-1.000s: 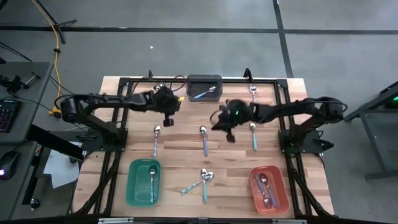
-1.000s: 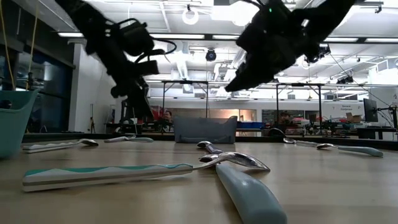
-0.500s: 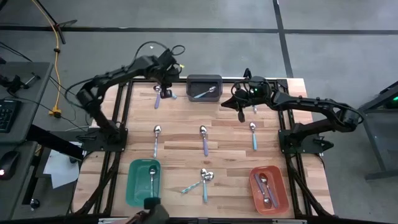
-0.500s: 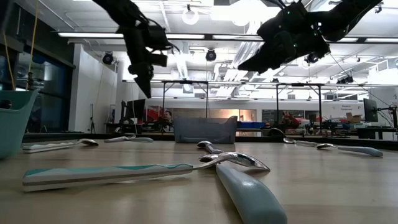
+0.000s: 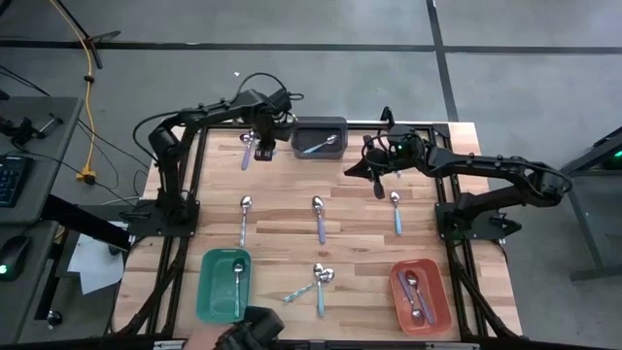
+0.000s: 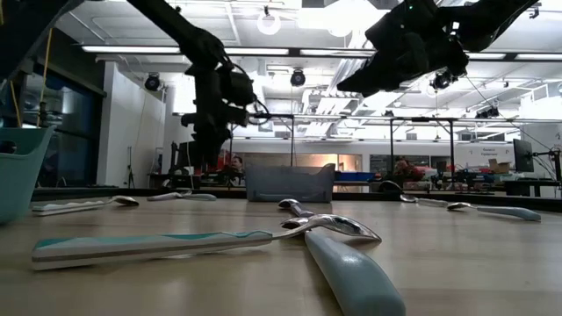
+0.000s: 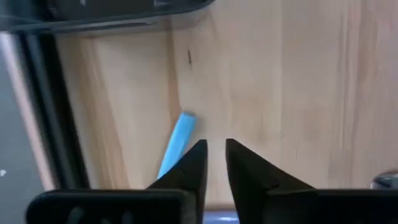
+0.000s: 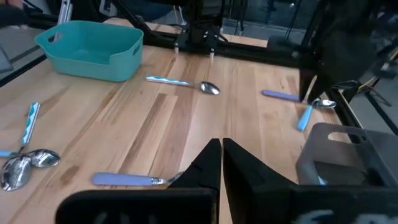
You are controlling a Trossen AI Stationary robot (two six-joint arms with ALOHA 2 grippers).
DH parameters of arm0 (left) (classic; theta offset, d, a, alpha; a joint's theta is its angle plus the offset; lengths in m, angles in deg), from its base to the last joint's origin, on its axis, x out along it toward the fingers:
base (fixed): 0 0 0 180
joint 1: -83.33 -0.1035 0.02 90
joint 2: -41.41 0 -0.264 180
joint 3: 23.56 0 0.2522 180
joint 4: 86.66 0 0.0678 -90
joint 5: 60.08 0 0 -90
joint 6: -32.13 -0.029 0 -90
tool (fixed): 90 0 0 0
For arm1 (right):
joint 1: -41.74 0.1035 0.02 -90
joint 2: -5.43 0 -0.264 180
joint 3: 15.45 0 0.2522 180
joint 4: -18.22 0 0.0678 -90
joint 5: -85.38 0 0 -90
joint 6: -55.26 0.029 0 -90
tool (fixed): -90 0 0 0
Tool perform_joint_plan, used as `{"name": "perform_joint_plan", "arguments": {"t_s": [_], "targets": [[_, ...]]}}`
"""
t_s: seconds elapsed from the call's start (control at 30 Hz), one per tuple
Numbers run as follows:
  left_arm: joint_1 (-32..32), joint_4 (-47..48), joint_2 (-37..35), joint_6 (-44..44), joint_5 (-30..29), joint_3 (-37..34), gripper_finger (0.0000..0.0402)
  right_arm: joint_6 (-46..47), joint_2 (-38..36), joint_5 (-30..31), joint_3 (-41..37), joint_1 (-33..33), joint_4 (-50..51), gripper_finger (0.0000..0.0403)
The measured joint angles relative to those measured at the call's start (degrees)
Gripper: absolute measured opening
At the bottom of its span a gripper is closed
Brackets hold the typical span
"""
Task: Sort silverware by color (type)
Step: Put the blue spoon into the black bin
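Wooden table (image 5: 292,219) still carried most spoons loose. In the last second your left gripper (image 5: 260,144) swung from mid-table to the far edge and came in beside the grey bin (image 5: 319,137), over a light blue spoon (image 7: 176,143); its fingers were only narrowly apart, holding nothing. Your right gripper (image 5: 377,183) lifted toward the far right, fingers almost together, empty. I judge a new pick was starting; the green tray (image 5: 224,284) held one spoon and the red tray (image 5: 420,295) two.
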Motion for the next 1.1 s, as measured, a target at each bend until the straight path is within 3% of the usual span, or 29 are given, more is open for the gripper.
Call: {"name": "perform_joint_plan", "arguments": {"t_s": [0.13,0.4,1.1], "targets": [[0.6,-1.4,2.2,0.0,-0.5,0.0,0.0088,0.0,-0.1,0.0,0.0,0.0,0.2,0.0000],[1.2,-3.1,5.5,-2.1,-8.3,0.0,0.0127,0.0,-0.1,0.1,0.0,0.5,0.2,0.0000],[-0.6,-3.5,5.7,-2.1,-5.1,0.0,0.0131,0.0,-0.1,0.1,0.0,0.6,0.3,0.0000]]}}
